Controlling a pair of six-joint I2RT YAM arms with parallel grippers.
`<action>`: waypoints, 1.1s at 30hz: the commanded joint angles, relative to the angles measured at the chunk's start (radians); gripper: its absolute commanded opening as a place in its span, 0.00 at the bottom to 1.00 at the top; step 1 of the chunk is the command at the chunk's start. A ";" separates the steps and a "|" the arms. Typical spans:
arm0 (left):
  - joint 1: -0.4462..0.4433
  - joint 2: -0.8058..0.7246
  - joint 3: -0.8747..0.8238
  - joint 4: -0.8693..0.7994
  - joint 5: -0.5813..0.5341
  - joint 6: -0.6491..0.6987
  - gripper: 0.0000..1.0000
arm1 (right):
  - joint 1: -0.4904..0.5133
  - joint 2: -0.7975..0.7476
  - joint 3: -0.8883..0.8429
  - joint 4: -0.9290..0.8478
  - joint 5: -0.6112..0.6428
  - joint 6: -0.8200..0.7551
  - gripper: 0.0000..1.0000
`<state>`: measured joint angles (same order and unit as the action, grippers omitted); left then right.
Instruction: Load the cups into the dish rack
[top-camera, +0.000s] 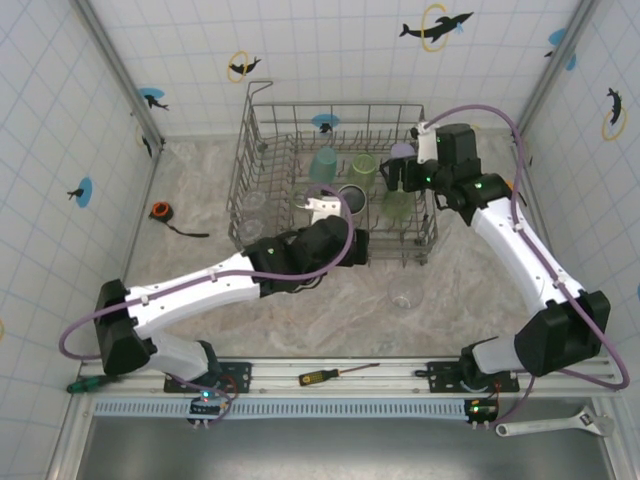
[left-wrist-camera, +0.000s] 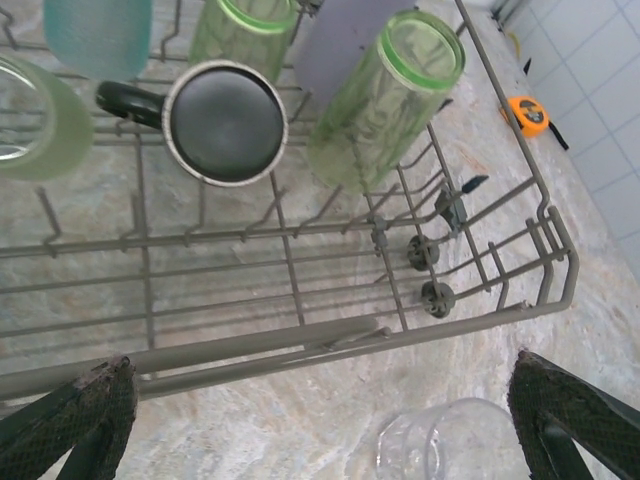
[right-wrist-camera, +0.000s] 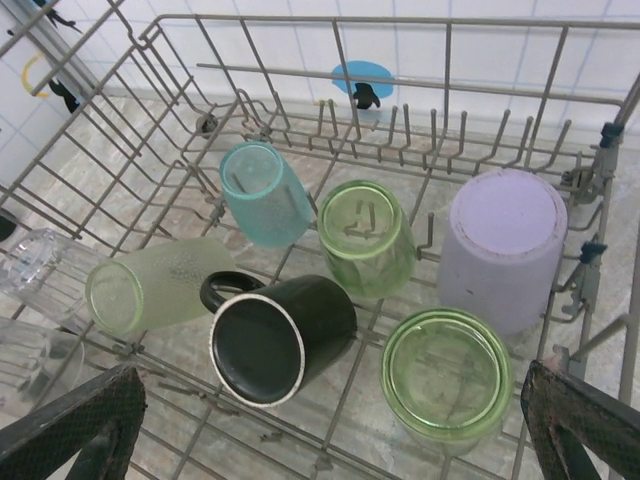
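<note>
Lying at the far left of the marbled table (top-camera: 200, 300), an orange tape measure (top-camera: 160, 210) sits well apart from the dish rack (top-camera: 250, 130). The left gripper (top-camera: 322, 206) hangs over the rack's near side, jaws spread wide with nothing between them; in the wrist view its fingers (left-wrist-camera: 75, 420) flank the rack's near rim.

Inside the rack, from the left, are what look like two clear glasses (right-wrist-camera: 35, 265) (hard to separate from the wire). Next to them come a pale green tumbler (right-wrist-camera: 150, 285) on its side, a tilted teal tumbler (right-wrist-camera: 265, 195), and a black mug (right-wrist-camera: 285, 335) on its side. Then follow a green glass tumbler (right-wrist-camera: 365, 235), a second green glass (right-wrist-camera: 445, 375) and a lavender cup (right-wrist-camera: 500, 245), base up.

One clear tumbler (top-camera: 403, 290) stands on the table just outside the rack's near right end. The right gripper (top-camera: 395, 178) hangs over the rack's right end, jaws wide apart and empty, above the second green glass.
</note>
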<state>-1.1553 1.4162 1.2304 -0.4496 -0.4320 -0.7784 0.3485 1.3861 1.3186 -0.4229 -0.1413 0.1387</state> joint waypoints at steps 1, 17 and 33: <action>-0.044 0.055 0.007 0.049 -0.025 -0.026 0.98 | -0.024 -0.046 -0.036 0.035 -0.011 0.010 1.00; -0.136 0.310 0.085 0.072 0.102 -0.049 0.91 | -0.100 -0.132 -0.131 0.056 -0.033 0.027 1.00; -0.136 0.491 0.157 0.035 0.179 -0.042 0.63 | -0.112 -0.171 -0.188 0.091 -0.046 0.036 1.00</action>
<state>-1.2888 1.8816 1.3514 -0.3832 -0.2634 -0.8162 0.2440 1.2400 1.1522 -0.3702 -0.1772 0.1665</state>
